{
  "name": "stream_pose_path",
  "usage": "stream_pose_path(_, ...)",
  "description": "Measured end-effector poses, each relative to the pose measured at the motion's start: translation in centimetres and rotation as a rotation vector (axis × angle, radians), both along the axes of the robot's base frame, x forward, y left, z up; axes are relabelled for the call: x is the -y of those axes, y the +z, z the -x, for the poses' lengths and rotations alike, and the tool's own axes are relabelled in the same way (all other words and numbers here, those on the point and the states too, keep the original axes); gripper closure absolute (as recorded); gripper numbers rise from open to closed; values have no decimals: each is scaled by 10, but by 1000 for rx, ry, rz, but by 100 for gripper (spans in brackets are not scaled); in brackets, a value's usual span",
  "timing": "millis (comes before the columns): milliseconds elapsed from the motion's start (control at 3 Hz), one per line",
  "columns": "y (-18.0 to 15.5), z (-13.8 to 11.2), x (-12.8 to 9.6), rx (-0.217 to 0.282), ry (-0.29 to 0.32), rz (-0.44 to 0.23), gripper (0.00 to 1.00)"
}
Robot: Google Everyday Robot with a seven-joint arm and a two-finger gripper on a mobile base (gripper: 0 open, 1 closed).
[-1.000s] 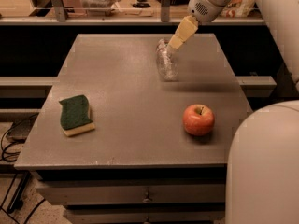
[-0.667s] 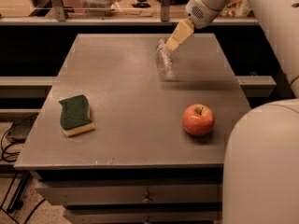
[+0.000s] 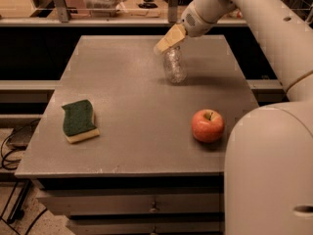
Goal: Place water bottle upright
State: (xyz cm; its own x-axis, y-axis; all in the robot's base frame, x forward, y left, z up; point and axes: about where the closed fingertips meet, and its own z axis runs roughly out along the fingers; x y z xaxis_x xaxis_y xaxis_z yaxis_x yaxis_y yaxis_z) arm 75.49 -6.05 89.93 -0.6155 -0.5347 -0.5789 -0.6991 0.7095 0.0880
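The water bottle (image 3: 174,67), clear crinkled plastic, lies on its side on the far middle of the grey table (image 3: 127,106). Its cap end is hidden behind my gripper. My gripper (image 3: 167,41), with tan fingertips, reaches in from the upper right and sits right at the top of the bottle, overlapping its neck. I cannot tell whether it touches or holds the bottle.
A red apple (image 3: 208,125) sits at the near right of the table. A green and yellow sponge (image 3: 78,120) lies at the near left. My white arm and base (image 3: 269,170) fill the right side. A shelf with clutter runs behind the table.
My gripper has moved left and slightly down, from beside the bottle's upper right to over its top. The bottle has stayed in about the same place.
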Motion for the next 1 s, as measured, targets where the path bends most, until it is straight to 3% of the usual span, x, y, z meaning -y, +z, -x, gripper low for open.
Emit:
stream_pose_path(333, -10, -14, -9, -22, -51, -48, 0)
stream_pose_path(1000, -22, -17, -11, -42, -72, -21, 0)
